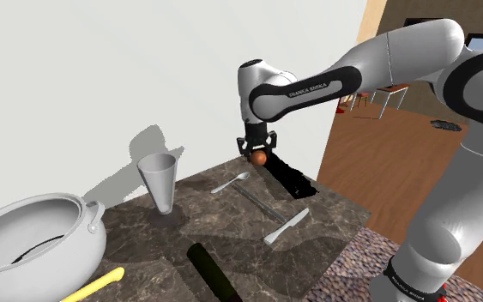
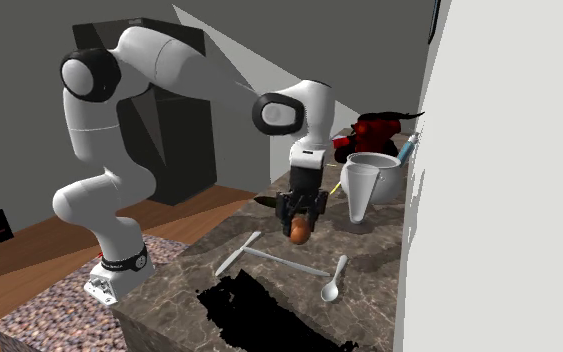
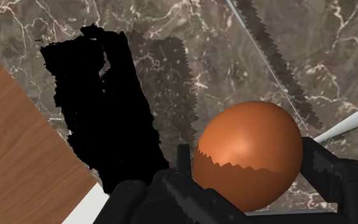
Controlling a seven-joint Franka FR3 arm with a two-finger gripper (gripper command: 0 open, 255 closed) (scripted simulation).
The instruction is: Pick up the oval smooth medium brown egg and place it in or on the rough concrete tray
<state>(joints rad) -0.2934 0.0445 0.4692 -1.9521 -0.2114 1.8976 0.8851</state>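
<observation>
A smooth brown egg (image 1: 259, 158) (image 2: 300, 231) (image 3: 247, 153) hangs above the dark marble table (image 1: 231, 223), and my black gripper (image 1: 257, 154) (image 2: 300, 222) (image 3: 247, 175) is shut on it, a finger on each side. The tray (image 1: 292, 179) (image 2: 259, 312) (image 3: 101, 114) shows as a flat, jagged black patch at the table's corner near the wooden floor. In the wrist view the egg is off to one side of the tray, not over it. The gripper is near the tray's far end in the shoulder view.
On the table lie a white spoon (image 1: 231, 182), a thin grey rod (image 1: 256, 202) and a white knife (image 1: 286, 226). A white cone-shaped cup (image 1: 159, 180), a big white pot (image 1: 33, 240), a black cylinder (image 1: 214, 270) and a yellow handle (image 1: 93, 286) sit further along. A white wall runs behind.
</observation>
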